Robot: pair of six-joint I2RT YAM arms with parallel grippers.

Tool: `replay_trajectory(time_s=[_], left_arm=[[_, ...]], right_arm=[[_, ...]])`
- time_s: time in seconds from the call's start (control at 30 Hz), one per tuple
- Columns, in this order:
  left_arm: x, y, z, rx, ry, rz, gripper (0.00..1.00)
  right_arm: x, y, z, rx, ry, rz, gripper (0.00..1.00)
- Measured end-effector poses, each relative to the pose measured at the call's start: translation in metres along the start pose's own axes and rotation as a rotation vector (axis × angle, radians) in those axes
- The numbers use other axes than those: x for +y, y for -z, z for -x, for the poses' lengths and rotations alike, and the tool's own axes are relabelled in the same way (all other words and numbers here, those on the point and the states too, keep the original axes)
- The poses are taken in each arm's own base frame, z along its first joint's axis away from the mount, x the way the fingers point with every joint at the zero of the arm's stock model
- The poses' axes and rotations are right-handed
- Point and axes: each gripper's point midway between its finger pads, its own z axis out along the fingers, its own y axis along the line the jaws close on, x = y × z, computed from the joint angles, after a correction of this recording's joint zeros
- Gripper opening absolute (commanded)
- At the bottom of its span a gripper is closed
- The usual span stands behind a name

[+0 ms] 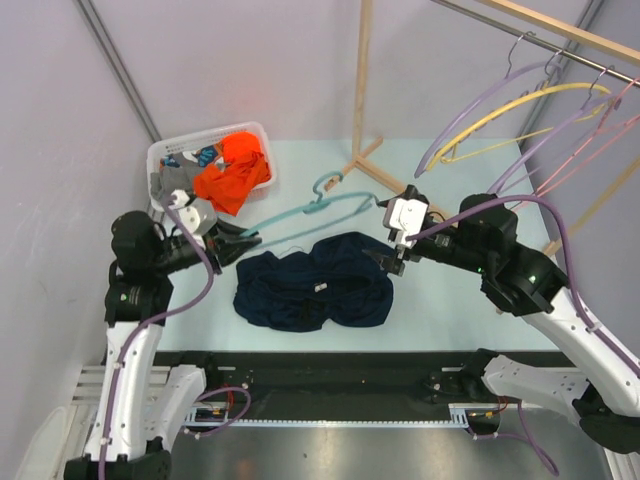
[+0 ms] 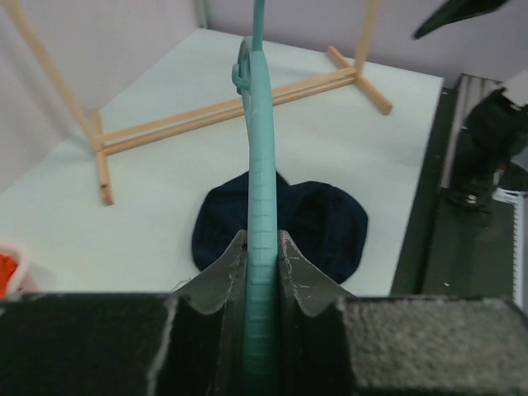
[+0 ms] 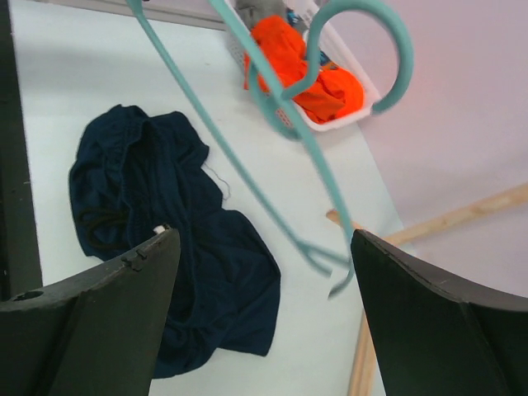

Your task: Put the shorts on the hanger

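The navy shorts [image 1: 315, 282] lie crumpled on the table's middle, also in the left wrist view [image 2: 322, 219] and the right wrist view [image 3: 165, 247]. My left gripper [image 1: 245, 240] is shut on one end of the teal hanger [image 1: 310, 212], which it holds above the table; the hanger arm runs straight out between its fingers [image 2: 262, 247]. My right gripper [image 1: 388, 258] is open and empty, high above the right edge of the shorts, near the hanger's far end [image 3: 322, 165].
A white basket [image 1: 170, 152] at the back left holds an orange garment [image 1: 235, 172] and grey cloth. A wooden rack [image 1: 362, 100] stands at the back with purple, yellow and pink hangers [image 1: 520, 110] on its rail at the right.
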Motion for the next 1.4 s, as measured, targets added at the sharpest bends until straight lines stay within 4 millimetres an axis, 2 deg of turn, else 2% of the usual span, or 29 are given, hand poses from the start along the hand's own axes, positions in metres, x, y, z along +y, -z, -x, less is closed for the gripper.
replay_trajectory(time_s=[0.13, 0.23, 0.33, 0.4, 0.53, 0.73, 0.83, 0.87, 0.9, 0.93, 0.97, 1.03, 1.07, 1.17, 1.3, 1.4], left_arm=[[-0.035, 0.010, -0.004, -0.006, 0.020, -0.084, 0.00], [-0.053, 0.016, -0.005, -0.007, 0.015, -0.132, 0.01], [-0.062, 0.018, -0.011, 0.005, 0.043, -0.181, 0.00], [-0.065, 0.017, -0.014, 0.012, 0.062, -0.205, 0.00], [-0.068, 0.017, -0.016, 0.013, 0.084, -0.241, 0.00], [-0.074, 0.018, -0.013, -0.023, 0.039, -0.262, 0.00], [-0.076, 0.019, -0.014, -0.028, 0.040, -0.264, 0.00], [-0.075, 0.018, -0.014, -0.029, 0.039, -0.265, 0.00], [-0.075, 0.018, -0.014, -0.030, 0.037, -0.265, 0.00], [-0.075, 0.018, -0.014, -0.033, 0.033, -0.270, 0.00], [-0.075, 0.018, -0.014, -0.034, 0.032, -0.273, 0.00], [-0.075, 0.017, -0.013, -0.037, 0.026, -0.279, 0.00], [-0.074, 0.017, -0.013, -0.038, 0.022, -0.279, 0.00], [-0.072, 0.016, -0.013, -0.038, 0.022, -0.280, 0.00], [-0.075, 0.017, -0.013, -0.042, 0.022, -0.308, 0.00], [-0.076, 0.016, -0.013, -0.043, 0.028, -0.322, 0.00]], right_arm=[[0.013, -0.012, 0.000, -0.022, 0.013, 0.087, 0.89], [0.023, -0.016, 0.002, -0.043, 0.008, 0.149, 0.89], [0.033, -0.016, 0.007, -0.068, 0.002, 0.198, 0.87], [0.039, -0.017, 0.010, -0.081, -0.003, 0.225, 0.76], [0.054, -0.018, 0.012, -0.088, -0.019, 0.281, 0.68], [0.074, -0.026, 0.000, -0.040, -0.102, 0.367, 0.54], [0.075, -0.031, -0.006, -0.018, -0.130, 0.376, 0.38], [0.075, -0.031, -0.006, -0.016, -0.139, 0.377, 0.29], [0.075, -0.032, -0.007, -0.014, -0.145, 0.378, 0.27], [0.075, -0.032, -0.007, -0.014, -0.152, 0.380, 0.28], [0.075, -0.032, -0.007, -0.014, -0.160, 0.383, 0.36], [0.075, -0.032, -0.009, -0.007, -0.177, 0.381, 0.47], [0.073, -0.031, -0.010, -0.004, -0.183, 0.378, 0.58], [0.066, -0.028, -0.016, 0.013, -0.207, 0.359, 0.70], [0.049, -0.019, -0.028, 0.041, -0.225, 0.305, 0.73], [0.047, -0.011, -0.025, 0.033, -0.211, 0.296, 0.73]])
